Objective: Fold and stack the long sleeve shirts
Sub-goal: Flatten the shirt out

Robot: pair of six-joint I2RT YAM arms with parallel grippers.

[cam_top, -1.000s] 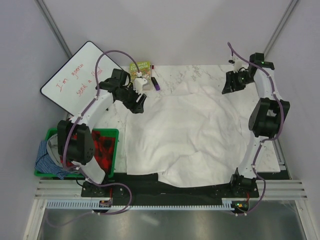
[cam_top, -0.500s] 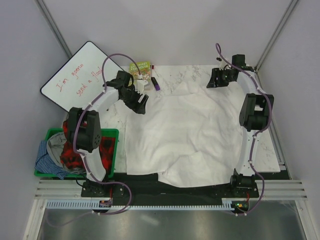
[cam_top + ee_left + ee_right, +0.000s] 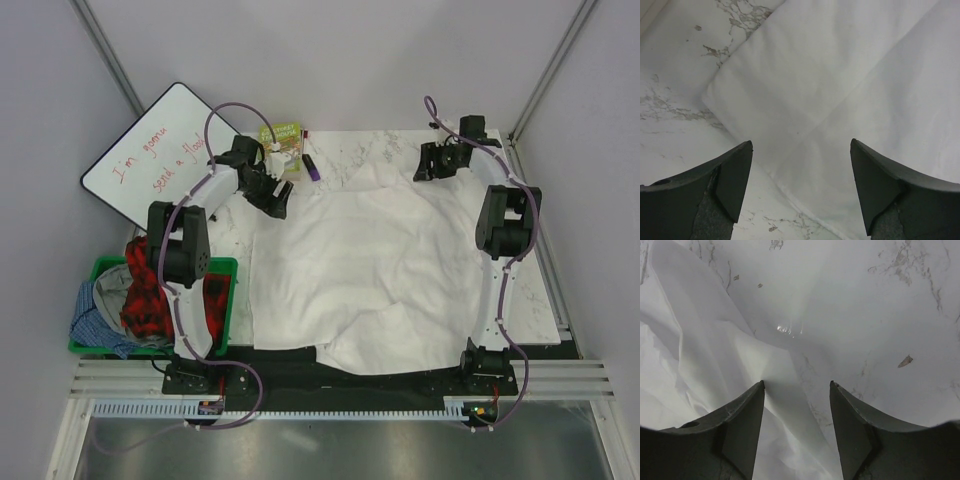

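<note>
A large white shirt (image 3: pixel 370 270) lies spread over most of the marble table (image 3: pixel 535 290). My left gripper (image 3: pixel 277 200) is open just above the shirt's far left corner; in the left wrist view the gripper (image 3: pixel 801 150) straddles the cloth's edge (image 3: pixel 785 185), empty. My right gripper (image 3: pixel 428 168) is open at the shirt's far right part; in the right wrist view the gripper (image 3: pixel 796 386) hovers over a raised fold of white cloth (image 3: pixel 725 355), holding nothing.
A green book (image 3: pixel 284 139) and a purple marker (image 3: pixel 311 166) lie at the table's far edge. A whiteboard (image 3: pixel 160 155) leans at the left. A green bin (image 3: pixel 225 268) with red and blue clothes stands at the near left.
The left gripper has come down toward the shirt's far left corner as its arm reached forward. The right gripper has swung left and inward along the far edge to the shirt's far right part.
</note>
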